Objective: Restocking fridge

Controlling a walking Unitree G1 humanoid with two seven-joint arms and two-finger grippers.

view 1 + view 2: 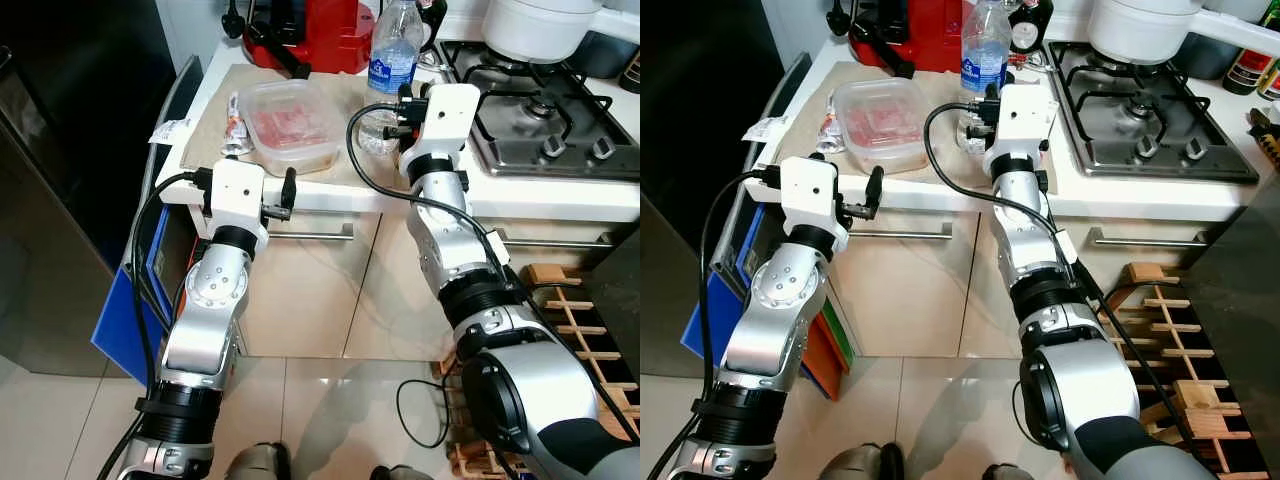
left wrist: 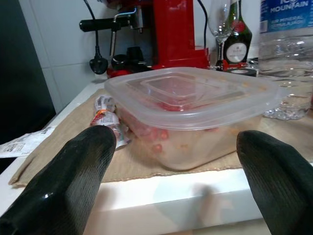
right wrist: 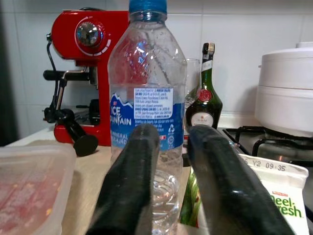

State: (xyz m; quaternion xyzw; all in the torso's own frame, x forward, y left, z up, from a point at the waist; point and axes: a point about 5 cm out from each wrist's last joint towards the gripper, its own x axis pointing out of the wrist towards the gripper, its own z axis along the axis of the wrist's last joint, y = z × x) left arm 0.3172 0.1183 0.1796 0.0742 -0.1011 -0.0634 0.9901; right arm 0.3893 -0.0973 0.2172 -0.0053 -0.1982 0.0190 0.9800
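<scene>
A clear lidded plastic container (image 1: 290,125) with pinkish-red food sits on a burlap mat (image 1: 340,85) near the counter's front edge. My left gripper (image 2: 176,166) is open just in front of that edge, level with the container (image 2: 195,112), one black finger (image 1: 289,188) on each side of it, not touching. A water bottle (image 1: 393,55) with a blue label stands upright further back. My right gripper (image 3: 172,139) is slightly open and empty over the counter, pointing at the bottle (image 3: 146,98) from a short distance.
A red coffee machine (image 1: 310,30) and a dark green bottle (image 3: 204,98) stand behind. A gas hob (image 1: 540,110) with a white pot (image 1: 540,25) lies to the right. Sachets (image 1: 233,125) lie left of the container, a white food packet (image 3: 274,193) by the bottle. Wooden rack (image 1: 580,330) on floor.
</scene>
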